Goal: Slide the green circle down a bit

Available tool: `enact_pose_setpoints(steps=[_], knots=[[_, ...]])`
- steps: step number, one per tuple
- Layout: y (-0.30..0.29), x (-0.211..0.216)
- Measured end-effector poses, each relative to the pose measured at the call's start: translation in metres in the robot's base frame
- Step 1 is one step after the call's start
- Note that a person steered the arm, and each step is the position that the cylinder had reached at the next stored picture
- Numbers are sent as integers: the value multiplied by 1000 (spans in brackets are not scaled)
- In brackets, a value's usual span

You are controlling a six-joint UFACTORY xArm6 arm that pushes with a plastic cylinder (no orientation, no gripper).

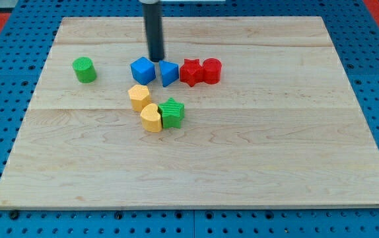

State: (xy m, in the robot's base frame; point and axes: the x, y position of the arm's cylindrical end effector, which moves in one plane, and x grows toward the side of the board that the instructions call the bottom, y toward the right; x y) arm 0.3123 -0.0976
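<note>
The green circle [84,69] is a short green cylinder at the upper left of the wooden board [242,165]. My tip [156,59] is the lower end of a dark rod coming down from the view's top. It sits well to the right of the green circle, just above the gap between the blue cube [142,70] and the blue triangle [169,73]. It touches no block that I can make out.
A red star [190,72] and a red cylinder [212,70] stand right of the blue blocks. Below them lie a yellow hexagon [138,97], a yellow heart [151,118] and a green star [172,113], close together. Blue pegboard surrounds the board.
</note>
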Motion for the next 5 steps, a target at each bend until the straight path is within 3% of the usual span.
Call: enact_pose_setpoints(steps=[1,2,3,5], knots=[[-77,5],[-104,22],[-104,47],[-106,50]])
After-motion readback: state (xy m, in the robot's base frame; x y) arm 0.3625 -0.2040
